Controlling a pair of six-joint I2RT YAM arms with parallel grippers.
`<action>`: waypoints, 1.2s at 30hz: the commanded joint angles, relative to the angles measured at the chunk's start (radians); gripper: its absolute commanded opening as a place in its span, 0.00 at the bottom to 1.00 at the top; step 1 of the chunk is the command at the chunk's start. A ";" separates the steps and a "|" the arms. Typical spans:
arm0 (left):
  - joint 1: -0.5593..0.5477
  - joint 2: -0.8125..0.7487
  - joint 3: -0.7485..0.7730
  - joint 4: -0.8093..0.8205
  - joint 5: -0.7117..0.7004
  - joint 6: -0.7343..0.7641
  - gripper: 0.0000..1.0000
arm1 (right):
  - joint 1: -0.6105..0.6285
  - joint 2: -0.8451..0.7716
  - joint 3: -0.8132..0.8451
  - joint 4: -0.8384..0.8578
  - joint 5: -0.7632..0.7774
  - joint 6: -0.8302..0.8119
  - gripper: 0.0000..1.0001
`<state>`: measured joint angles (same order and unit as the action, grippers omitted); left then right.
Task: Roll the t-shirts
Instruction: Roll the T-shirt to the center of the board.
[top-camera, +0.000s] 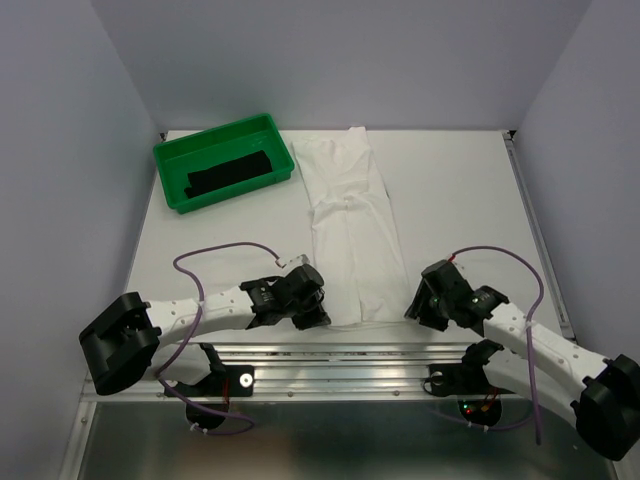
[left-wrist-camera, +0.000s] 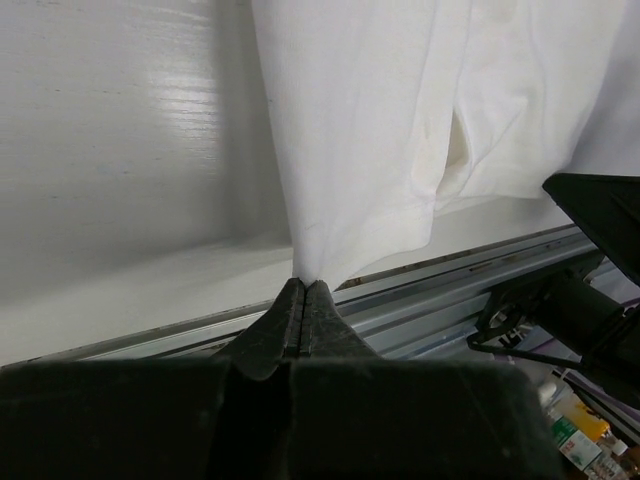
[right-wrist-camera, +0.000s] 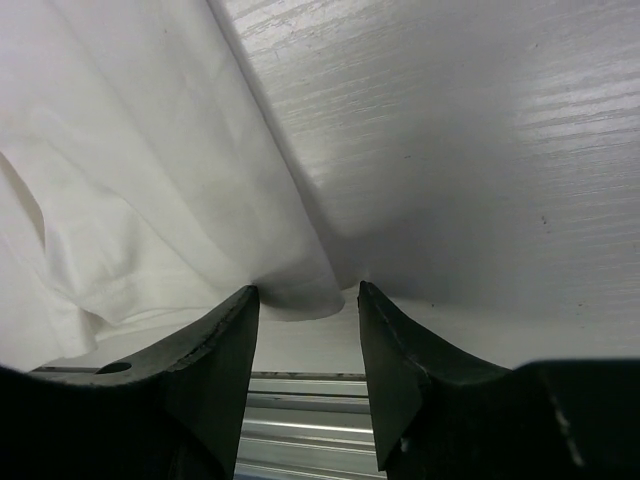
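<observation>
White t-shirt (top-camera: 345, 220) lies lengthwise on the bench (top-camera: 450, 190). The left gripper (left-wrist-camera: 304, 290) is pinched tight on its near corner, and the right gripper (right-wrist-camera: 308, 310) has its jaws apart at the other corner. Black t-shirt (top-camera: 228, 175) sits in the green tray (top-camera: 170, 160).

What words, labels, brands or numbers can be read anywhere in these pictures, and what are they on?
None can be read.
The white shirt shows no print here, nor do the black shirt and the tray.
Small coloured things below the table edge in the left wrist view may bear labels, but they are too blurred to read.
</observation>
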<state>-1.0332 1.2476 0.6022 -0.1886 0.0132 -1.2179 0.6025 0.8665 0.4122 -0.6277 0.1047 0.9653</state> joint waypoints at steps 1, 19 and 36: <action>-0.007 -0.008 0.011 -0.022 -0.035 -0.009 0.00 | -0.004 0.014 0.020 0.026 0.036 -0.005 0.48; -0.128 0.006 0.031 -0.080 -0.018 -0.081 0.00 | 0.019 -0.040 0.028 0.033 -0.171 -0.043 0.01; -0.127 -0.053 0.126 -0.156 -0.128 -0.124 0.00 | 0.019 -0.064 0.175 -0.069 -0.037 -0.079 0.01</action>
<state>-1.1809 1.2144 0.6662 -0.3126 -0.0586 -1.3487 0.6167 0.8104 0.5186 -0.6811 0.0097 0.9089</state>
